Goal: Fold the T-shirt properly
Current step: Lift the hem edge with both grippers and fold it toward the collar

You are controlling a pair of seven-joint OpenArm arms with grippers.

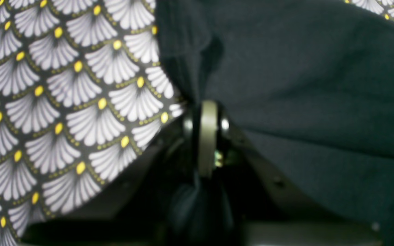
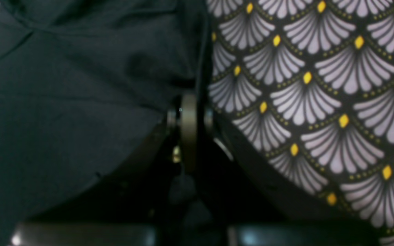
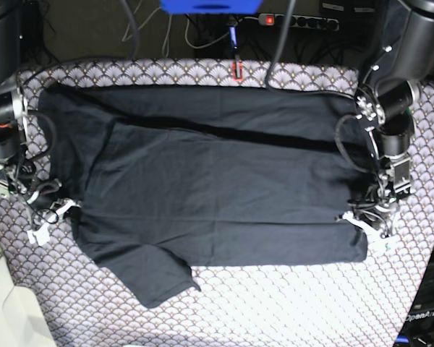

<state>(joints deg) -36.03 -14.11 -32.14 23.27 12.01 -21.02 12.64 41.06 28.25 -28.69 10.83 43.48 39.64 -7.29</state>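
Note:
The black T-shirt (image 3: 217,181) lies spread across the patterned table, its hem on the right and one sleeve (image 3: 155,278) sticking out toward the front left. A long crease runs across its far half. My left gripper (image 3: 369,224) is at the hem's near right corner. In the left wrist view that gripper (image 1: 208,106) is shut, with the T-shirt (image 1: 320,85) fabric bunched between its fingertips. My right gripper (image 3: 58,206) sits at the shirt's left edge above the sleeve. In the right wrist view it (image 2: 188,99) is shut on the edge of the T-shirt (image 2: 63,85).
A white-and-grey scallop tablecloth (image 3: 275,303) with yellow dots covers the table (image 1: 63,102) (image 2: 320,85). A power strip (image 3: 300,22), cables and a blue object (image 3: 210,6) lie behind the far edge. A small red item (image 3: 236,70) sits at the far edge.

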